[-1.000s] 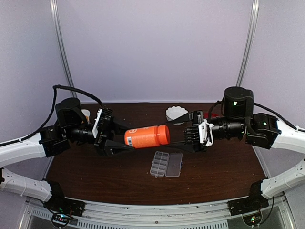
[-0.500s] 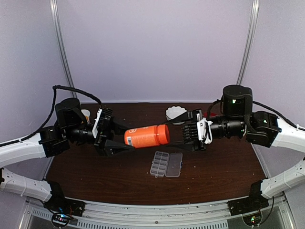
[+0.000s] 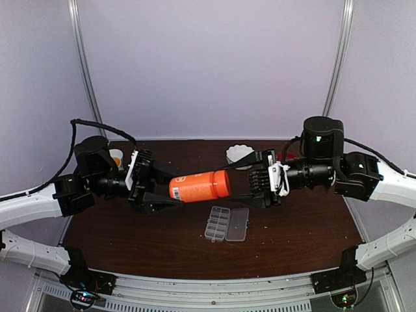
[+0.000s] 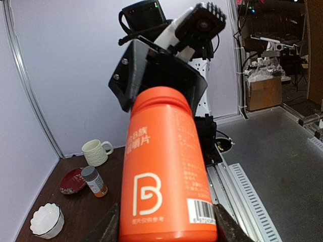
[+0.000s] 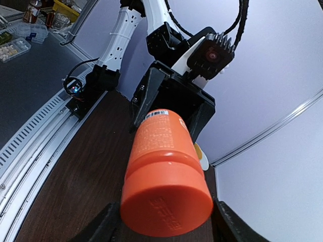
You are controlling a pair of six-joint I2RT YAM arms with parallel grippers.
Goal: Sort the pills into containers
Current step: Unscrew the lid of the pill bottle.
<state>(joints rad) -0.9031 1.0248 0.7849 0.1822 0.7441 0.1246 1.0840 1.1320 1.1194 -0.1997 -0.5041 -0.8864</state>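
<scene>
While the left tool clamps the base of the orange bottle and holds it level above the surface, the right tool sits at its 3 o'clock, jaws spread wider than the cap, gripping nothing. No pills visible; my guess is they're inside the bottle. The organiser box lies on the surface at the bottle's 6 o'clock, lid open flat toward 3; can't tell what's in the cells.

Risks: cap comes off with the bottle level → pills pour past the box and roll. Twist against a base-only hold → bottle spins or drops onto the box. I'd tip the neck up first.

Room: bare wood at 6 and 8 o'clock of the box. Tight at 12: white bowl just beyond the right tool; mug at 10. Wall panels hem the surface at 9, 12 and 3.
</scene>
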